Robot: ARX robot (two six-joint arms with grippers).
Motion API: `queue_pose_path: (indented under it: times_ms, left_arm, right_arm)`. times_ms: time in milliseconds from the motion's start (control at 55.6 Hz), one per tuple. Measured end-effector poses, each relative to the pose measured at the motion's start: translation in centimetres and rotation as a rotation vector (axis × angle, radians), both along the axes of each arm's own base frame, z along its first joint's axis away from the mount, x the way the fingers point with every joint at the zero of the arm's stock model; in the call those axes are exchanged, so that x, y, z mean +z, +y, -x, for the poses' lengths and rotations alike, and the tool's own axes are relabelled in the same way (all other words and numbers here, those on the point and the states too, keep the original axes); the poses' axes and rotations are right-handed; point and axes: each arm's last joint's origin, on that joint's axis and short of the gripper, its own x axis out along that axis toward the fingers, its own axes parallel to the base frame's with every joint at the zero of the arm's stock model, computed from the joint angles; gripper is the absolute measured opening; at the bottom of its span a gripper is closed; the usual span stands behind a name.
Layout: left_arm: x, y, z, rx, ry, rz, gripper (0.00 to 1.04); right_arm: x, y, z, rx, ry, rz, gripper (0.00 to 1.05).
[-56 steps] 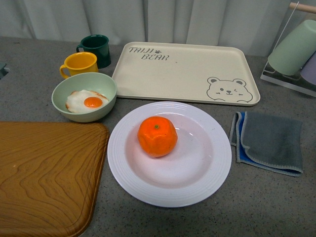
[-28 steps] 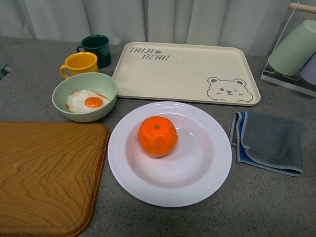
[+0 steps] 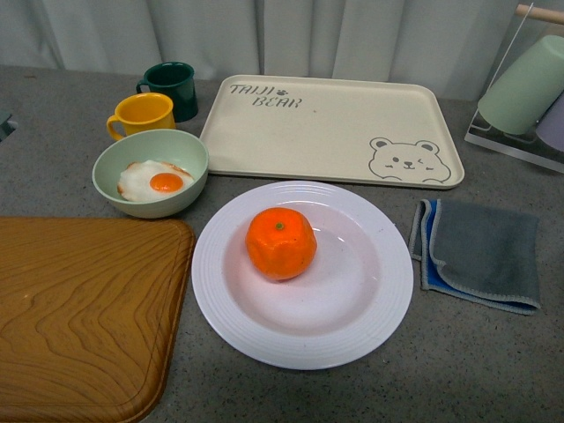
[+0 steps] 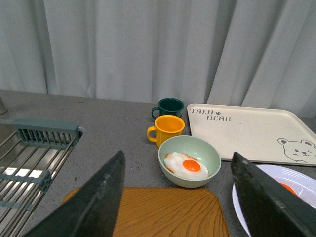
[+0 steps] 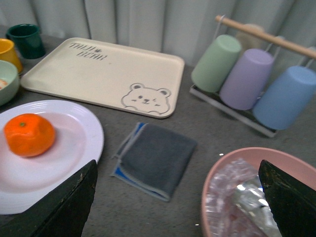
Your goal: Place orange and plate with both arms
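Orange (image 3: pixel 281 243): bright, dimpled, mandarin-like fruit with its green stem dot facing up. It sits in the well of the plate, a little left of the plate's middle, and touches nothing else.

Plate (image 3: pixel 379 304): large, round, glossy white, with a ribbed rim. It lies flat on the grey speckled counter (image 3: pixel 493 370), just in front of the cream rectangular tray printed with a bear (image 3: pixel 335 123). The brown wooden board (image 3: pixel 79 308) is to its left and the folded grey-and-blue cloth (image 3: pixel 480 254) to its right.

Left claw (image 4: pixel 177 155): black fingers spread wide with nothing held, raised above the counter. The pale green bowl (image 4: pixel 192 145) holding a fried egg (image 4: pixel 186 166) shows through the gap. The plate's rim and a sliver of the orange peek past one finger, outside the gap and untouched.

Right claw (image 5: pixel 177 163): likewise wide apart and empty. The cloth lies in the gap beneath it. The orange and plate lie off to the side, beyond one finger and clear of it.

Yellow mug (image 3: pixel 141 115) and dark green mug (image 3: pixel 172 86): both stand behind the bowl, close together.

Rack of pastel tumblers (image 5: pixel 247 79): stands beyond the cloth, with the cups tilted.

Pink bowl of crinkled clear plastic (image 5: pixel 247 192): sits near the right claw.

Metal drain rack (image 4: pixel 24 163): lies beside the board.
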Motion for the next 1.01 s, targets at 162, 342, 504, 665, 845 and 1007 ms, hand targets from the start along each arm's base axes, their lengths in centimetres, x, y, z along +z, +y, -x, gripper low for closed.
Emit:
queue_pose_path:
  times_ms: [162,342,504,665,845,1007]
  left_arm:
    - [0.0,0.0,0.0,0.000,0.000,0.000,0.92]
    - [0.0,0.0,0.0,0.000,0.000,-0.002,0.98]
    - [0.0,0.0,0.0,0.000,0.000,-0.002,0.98]
    - [0.0,0.0,0.0,0.000,0.000,-0.002,0.98]
    - [0.0,0.0,0.0,0.000,0.000,-0.002,0.98]
    - [0.0,0.0,0.0,0.000,0.000,-0.002,0.98]
  right_arm:
    - [-1.0,1.8,-3.6,0.046,0.208,-0.166,0.95]
    - [-3.8,3.7,-8.4,0.020,0.562,-0.361,0.95]
    - [-6.1,4.6,-11.4,-0.001,0.751,-0.462,0.95]
    - [-8.0,5.5,-13.4,-0.006,0.867,-0.535,0.95]
    - [-9.5,6.7,-15.5,0.016,0.960,-0.701,0.95]
    - [-11.1,7.3,-16.3,-0.040,1.044,-0.788,0.95]
